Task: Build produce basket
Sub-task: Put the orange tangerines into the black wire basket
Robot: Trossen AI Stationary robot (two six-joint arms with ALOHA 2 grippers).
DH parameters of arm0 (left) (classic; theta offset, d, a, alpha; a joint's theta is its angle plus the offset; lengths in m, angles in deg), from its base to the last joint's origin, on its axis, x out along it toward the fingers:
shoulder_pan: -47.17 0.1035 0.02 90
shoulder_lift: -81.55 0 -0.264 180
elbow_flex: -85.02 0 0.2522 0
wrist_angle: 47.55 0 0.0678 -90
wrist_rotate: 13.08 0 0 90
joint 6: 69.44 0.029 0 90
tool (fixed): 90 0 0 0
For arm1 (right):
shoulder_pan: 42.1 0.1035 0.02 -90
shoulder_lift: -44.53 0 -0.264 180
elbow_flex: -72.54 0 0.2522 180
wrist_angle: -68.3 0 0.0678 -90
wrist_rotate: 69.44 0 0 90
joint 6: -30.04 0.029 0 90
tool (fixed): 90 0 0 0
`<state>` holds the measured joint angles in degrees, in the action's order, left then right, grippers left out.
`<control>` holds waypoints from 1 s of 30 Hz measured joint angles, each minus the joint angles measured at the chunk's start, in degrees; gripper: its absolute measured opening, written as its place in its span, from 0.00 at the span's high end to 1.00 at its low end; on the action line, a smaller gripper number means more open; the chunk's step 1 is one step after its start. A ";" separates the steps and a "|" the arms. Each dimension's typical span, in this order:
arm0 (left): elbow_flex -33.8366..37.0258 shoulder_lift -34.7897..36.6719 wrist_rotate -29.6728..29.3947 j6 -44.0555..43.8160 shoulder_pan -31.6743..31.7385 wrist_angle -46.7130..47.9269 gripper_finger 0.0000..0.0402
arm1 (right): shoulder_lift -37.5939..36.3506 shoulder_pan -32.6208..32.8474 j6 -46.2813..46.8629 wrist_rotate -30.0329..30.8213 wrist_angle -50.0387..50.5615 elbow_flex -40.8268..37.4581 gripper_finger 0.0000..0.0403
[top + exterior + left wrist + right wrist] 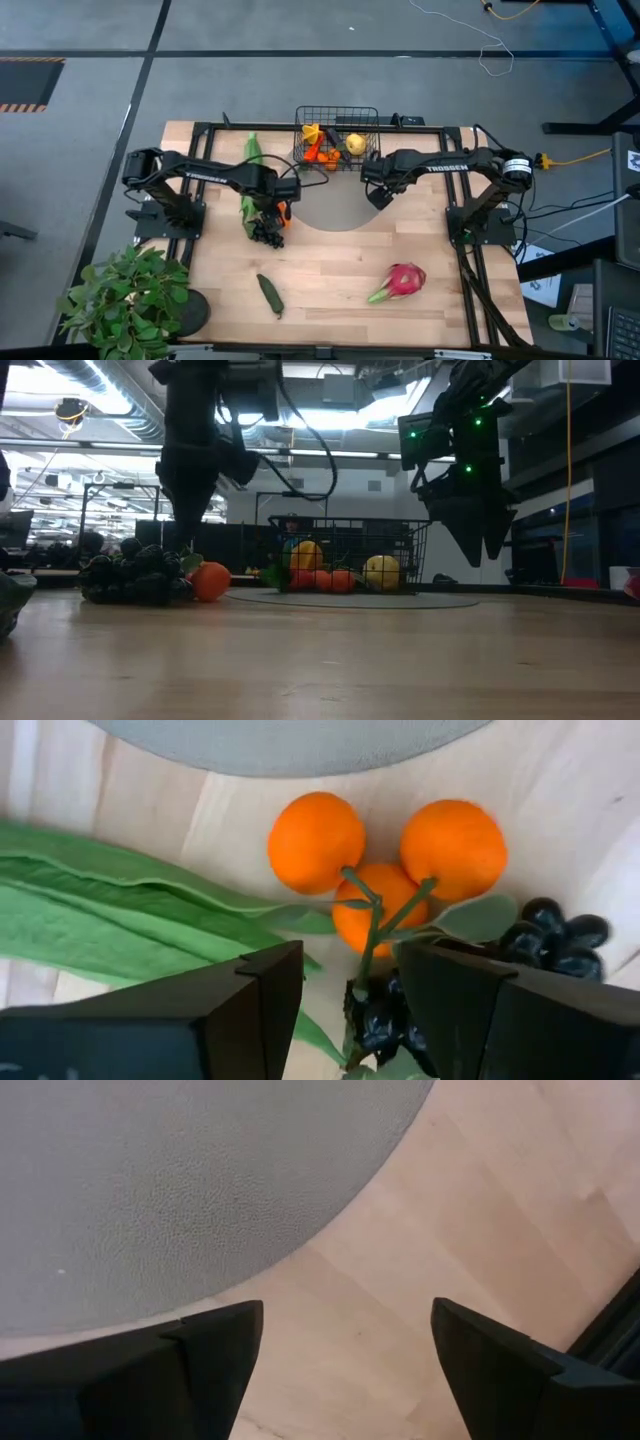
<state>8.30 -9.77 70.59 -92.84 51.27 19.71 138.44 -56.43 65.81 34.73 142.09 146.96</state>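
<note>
On pale wood table (330, 265), grey floor beyond.

We see three bright orange oranges (400, 865) on green stems beside glossy dark grapes (555, 940) and a pale green corn husk (110, 910). The black wire basket (337, 115) holds orange and yellow fruit; a pink, green-tipped dragon fruit (402, 281) lies on light wood.

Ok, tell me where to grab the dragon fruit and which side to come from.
Grip the dragon fruit across its round pink body, coming straight down from above. It lies on its side on the table, green stem end pointing toward the cucumber, with open wood all round. The body looks like the widest, firmest part; the leafy tip would probably slip. The right gripper, fingers open, is the nearer one.
</note>
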 joint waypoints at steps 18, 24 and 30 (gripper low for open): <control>0.00 -3.75 -0.18 0.00 0.00 -3.07 0.61 | 0.00 0.15 -0.02 -2.29 0.02 -0.04 0.31; 0.00 -3.75 -1.40 1.51 0.00 -7.07 0.61 | 0.00 0.15 -0.02 -2.30 0.02 -0.04 0.31; 0.00 -3.75 -3.76 1.55 0.00 -7.30 0.61 | 0.00 0.15 -0.04 -2.29 0.02 -0.04 0.31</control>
<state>8.30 -13.51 66.84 -91.29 51.27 12.41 138.44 -56.27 65.77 32.44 142.11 146.92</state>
